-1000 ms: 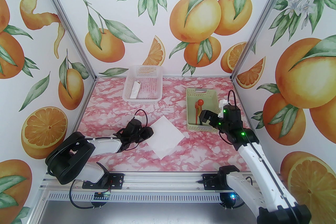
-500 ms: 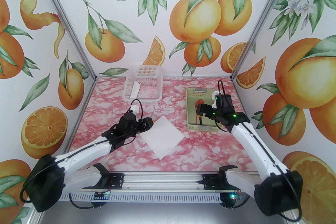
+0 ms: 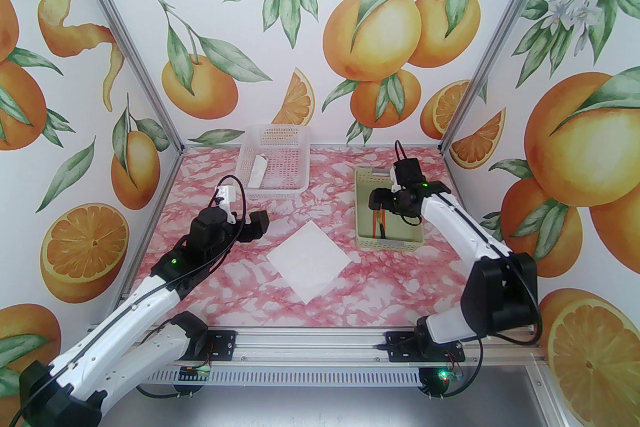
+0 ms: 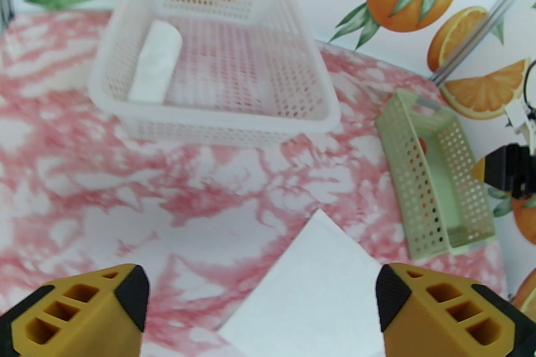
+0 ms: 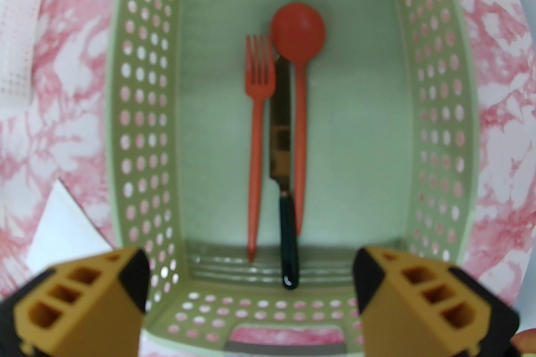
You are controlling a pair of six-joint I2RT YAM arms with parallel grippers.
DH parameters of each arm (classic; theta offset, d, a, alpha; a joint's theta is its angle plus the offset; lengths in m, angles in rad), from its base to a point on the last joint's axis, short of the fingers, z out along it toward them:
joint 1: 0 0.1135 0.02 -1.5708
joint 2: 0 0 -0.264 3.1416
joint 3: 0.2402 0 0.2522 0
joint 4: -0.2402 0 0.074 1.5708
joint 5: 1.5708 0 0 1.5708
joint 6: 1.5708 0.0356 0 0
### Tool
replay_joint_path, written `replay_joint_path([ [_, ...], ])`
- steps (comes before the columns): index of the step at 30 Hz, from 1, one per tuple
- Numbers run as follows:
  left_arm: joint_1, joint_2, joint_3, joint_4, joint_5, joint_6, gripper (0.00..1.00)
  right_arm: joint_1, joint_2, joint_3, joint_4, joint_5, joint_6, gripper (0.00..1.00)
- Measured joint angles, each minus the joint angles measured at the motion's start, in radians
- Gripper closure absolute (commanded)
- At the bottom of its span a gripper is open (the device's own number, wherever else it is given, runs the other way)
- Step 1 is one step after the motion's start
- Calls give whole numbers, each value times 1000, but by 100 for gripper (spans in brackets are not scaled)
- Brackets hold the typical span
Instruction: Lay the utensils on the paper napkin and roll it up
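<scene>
Left tool (image 4: 261, 292): released, jaws wide, nothing between them; it hangs over the table (image 3: 225, 275) beside the left corner of the napkin (image 3: 310, 262).

Napkin: flat on the table between the two arms, unrolled and bare. It sits as a diamond, one corner toward the arm bases and the opposite corner toward the far wall.

Right tool (image 5: 251, 276): jaws apart and empty, poised over the near end of the green basket (image 3: 390, 244), above the handle ends.

Utensils: all three lie on the floor of the green basket, side by side and close together, fork (image 5: 256, 146) left, knife (image 5: 281, 137) middle, spoon (image 5: 298, 33) right. Long axes are parallel and run near to far along the basket. Tines, blade and bowl point to the far end; handles, including the knife's black one, point toward the right tool.

Progress, as judged: napkin laid out; no utensil picked or placed yet; transfer and rolling all remain.

Far left: white basket (image 3: 272, 188) holding a plain paper roll (image 3: 257, 172).
</scene>
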Motion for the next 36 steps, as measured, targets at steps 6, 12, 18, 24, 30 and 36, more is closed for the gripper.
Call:
replay_joint_path([
  [6, 16, -69, 33, -17, -23, 196, 0, 0, 51, 29, -31, 0, 1, 18],
  [12, 19, -43, 162, -27, 16, 459, 0, 5, 69, 35, -39, 3, 4, 20],
  [18, 19, 65, 264, -17, 118, 618, 0, 19, 101, 44, -56, 7, 11, 24],
  [24, 19, 118, 155, 74, 229, 653, 0, 31, 129, 63, -69, 7, 13, 26],
  [30, 16, 146, 53, 130, 343, 636, 0, 39, 149, 97, -93, 15, 24, 35],
  [36, 14, 171, 53, 173, 400, 630, 0, 56, 207, 115, -109, 19, 38, 45],
])
